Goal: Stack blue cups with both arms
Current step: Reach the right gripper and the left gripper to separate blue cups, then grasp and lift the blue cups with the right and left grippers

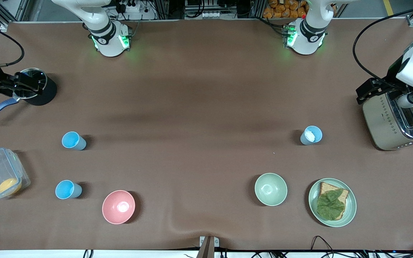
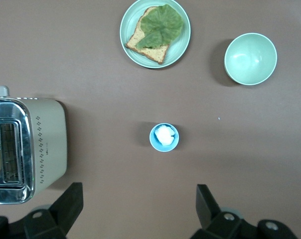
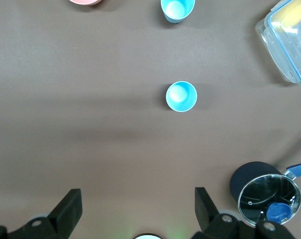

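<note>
Found three small handleless plastic tumblers upright and well apart: farther light-blue cup [image 1: 74, 140] and nearer light-blue cup [image 1: 68, 189] toward the right arm's end, between a clear plastic container [image 1: 0, 178] and a round pink bowl [image 1: 118, 207]; paler grey-blue cup [image 1: 311, 135] toward the left arm's end, near a steel toaster [image 1: 396, 118], with a pale green bowl [image 1: 271, 189] and a green plate [image 1: 350, 211] of toast nearer the camera. Saw left gripper [image 2: 138, 209] over bare table by the paler cup, spread wide, holding nothing; right gripper [image 3: 136, 211] over table by the farther cup, likewise wide and empty, black saucepan [image 3: 265, 196] close by
</note>
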